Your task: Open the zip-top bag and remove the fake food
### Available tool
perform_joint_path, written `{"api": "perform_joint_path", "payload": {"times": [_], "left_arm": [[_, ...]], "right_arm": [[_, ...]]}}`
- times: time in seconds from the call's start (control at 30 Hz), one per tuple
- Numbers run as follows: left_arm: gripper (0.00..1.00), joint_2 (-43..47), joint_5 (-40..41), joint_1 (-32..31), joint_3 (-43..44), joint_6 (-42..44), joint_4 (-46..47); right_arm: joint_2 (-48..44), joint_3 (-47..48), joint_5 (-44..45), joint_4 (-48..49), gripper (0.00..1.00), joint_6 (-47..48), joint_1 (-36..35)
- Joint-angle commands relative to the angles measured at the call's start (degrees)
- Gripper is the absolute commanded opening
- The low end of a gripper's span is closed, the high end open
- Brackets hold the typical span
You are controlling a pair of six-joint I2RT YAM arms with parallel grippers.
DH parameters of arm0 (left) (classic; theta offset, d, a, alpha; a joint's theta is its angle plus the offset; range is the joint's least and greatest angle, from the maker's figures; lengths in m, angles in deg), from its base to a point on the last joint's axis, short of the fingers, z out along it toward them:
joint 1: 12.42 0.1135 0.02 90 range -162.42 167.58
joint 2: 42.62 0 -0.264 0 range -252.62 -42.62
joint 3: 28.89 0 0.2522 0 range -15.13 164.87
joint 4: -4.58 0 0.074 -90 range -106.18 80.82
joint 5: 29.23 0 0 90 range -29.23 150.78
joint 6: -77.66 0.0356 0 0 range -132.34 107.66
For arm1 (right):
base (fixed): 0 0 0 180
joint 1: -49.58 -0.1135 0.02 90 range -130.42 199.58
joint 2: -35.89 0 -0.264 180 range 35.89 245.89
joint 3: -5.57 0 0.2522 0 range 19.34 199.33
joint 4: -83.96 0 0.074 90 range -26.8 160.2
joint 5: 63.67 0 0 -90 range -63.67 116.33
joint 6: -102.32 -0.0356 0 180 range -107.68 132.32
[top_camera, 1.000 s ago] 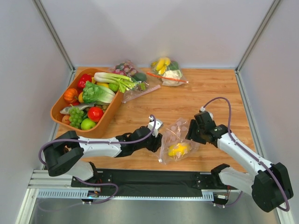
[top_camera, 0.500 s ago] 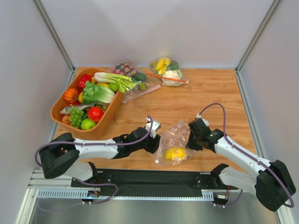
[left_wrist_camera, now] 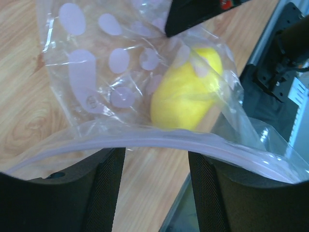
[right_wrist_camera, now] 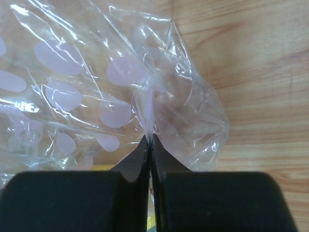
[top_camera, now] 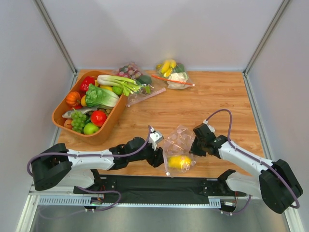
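The right tool [right_wrist_camera: 150, 145] is pinched shut on a fold of the zip-top bag [right_wrist_camera: 72, 72], at its 3 o'clock, likely to hold it steady. The left tool [left_wrist_camera: 157, 159], at 9 o'clock, stands apart by the zip strip [left_wrist_camera: 159, 141]. Its camera shows the yellow fake food [left_wrist_camera: 186, 89] inside, but the right camera barely does. The bag sits near the table's [top_camera: 217, 96] 6 o'clock edge.
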Motion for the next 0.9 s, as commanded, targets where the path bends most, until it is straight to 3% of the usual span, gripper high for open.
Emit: {"api": "perform_joint_path", "payload": {"times": [0.0,0.3,0.87], "left_arm": [[0.62,-0.6,-6.3,-0.5,0.0,0.4,4.6],[0.51,-9.4,-12.9,-3.1,4.1,3.3,3.4],[0.72,-15.2,-6.6,-3.4,5.3,4.0,9.0]], "right_arm": [[1.9,0.9,0.3,4.9,0.0,-2.0,-0.4],[3.8,2.0,-0.2,7.0,0.0,-2.7,-0.4],[3.4,1.6,-2.0,7.2,0.0,-3.0,-0.3]]}}
